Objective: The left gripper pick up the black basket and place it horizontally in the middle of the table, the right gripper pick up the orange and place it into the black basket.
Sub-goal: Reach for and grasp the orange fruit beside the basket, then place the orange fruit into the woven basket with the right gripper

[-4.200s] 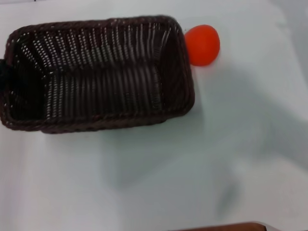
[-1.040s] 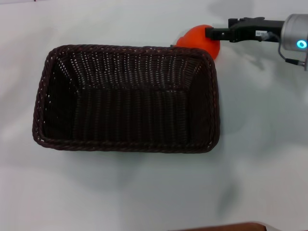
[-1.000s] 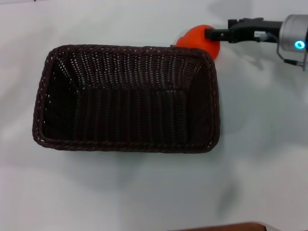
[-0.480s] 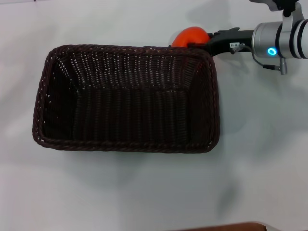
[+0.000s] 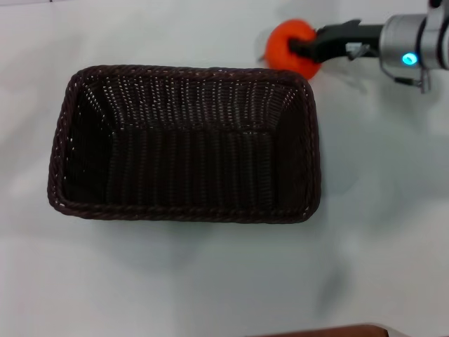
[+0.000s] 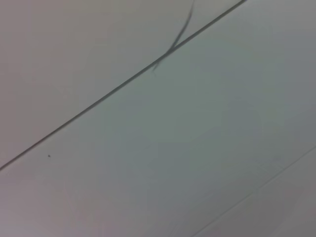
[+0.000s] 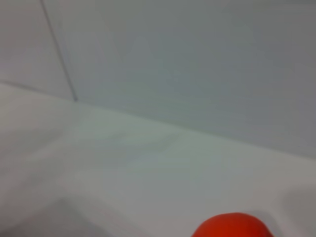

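Observation:
The black basket (image 5: 184,144) lies lengthwise in the middle of the white table (image 5: 210,281), open side up and empty. My right gripper (image 5: 300,49), on its silver arm with a blue light, reaches in from the right just beyond the basket's far right corner. It is shut on the orange (image 5: 280,42) and holds it a little above the table. The bottom edge of the right wrist view also shows the orange (image 7: 231,226). The left gripper is out of view; the left wrist view shows only a plain pale surface with thin lines.
A brown strip (image 5: 330,330) runs along the near edge of the table. White tabletop shows on all sides of the basket.
The basket has moved from the far left to the middle of the table. The right gripper has come in and closed on the orange.

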### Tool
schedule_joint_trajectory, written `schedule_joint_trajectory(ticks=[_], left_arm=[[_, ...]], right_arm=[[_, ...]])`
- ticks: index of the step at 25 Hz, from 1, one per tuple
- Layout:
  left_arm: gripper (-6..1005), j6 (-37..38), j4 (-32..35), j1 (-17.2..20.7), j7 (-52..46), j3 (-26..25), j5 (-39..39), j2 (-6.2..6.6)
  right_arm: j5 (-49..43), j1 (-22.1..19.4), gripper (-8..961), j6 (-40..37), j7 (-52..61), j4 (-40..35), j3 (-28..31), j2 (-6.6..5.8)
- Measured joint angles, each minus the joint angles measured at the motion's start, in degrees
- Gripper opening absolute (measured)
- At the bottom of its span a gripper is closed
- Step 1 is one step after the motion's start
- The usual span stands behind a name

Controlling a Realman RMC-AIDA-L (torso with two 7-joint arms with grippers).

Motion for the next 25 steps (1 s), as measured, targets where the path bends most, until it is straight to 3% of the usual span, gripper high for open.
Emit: schedule_joint_trajectory(ticks=[6, 9, 10, 11, 16, 23, 25], left_arm=[[753, 0.8, 0.76, -0.13, 2.42, 0.0, -1.56, -0.24], [753, 0.86, 1.88, -0.3, 5.62, 0.0, -3.27, -0.75], [752, 0.88, 2.26, -0.15, 7.64, 0.01, -4.79, -1.11], [752, 0.96, 2.44, 0.02, 8.58, -0.01, -5.49, -1.23], [752, 1.6, 4.31, 1.38, 16.48, 0.0, -10.43, -2.77], [753, 4.0, 5.21, 3.19, 25.33, 0.0, -13.65, -5.27], [753, 4.49, 5.31, 3.37, 29.24, -0.01, -13.77, -6.13]], right_arm=[[6.56, -6.15, 346, 6.94, 0.56, -13.57, -0.26, 0.17], [13.1, -9.37, 333, 14.29, -1.98, -21.23, -1.47, 0.37], [17.46, -10.7, 329, 20.18, -4.25, -24.71, -2.37, 0.39], [17.46, -10.7, 324, 20.18, -4.25, -24.71, -2.37, 0.39], [24.39, -10.35, 285, 35.41, -10.35, -25.82, -5.4, 0.09], [22.92, -9.36, 216, 35.84, -16.61, -21.87, -13.3, 0.08], [24.59, -8.53, 254, 34.7, -18.79, -18.56, -13.45, 0.17]])
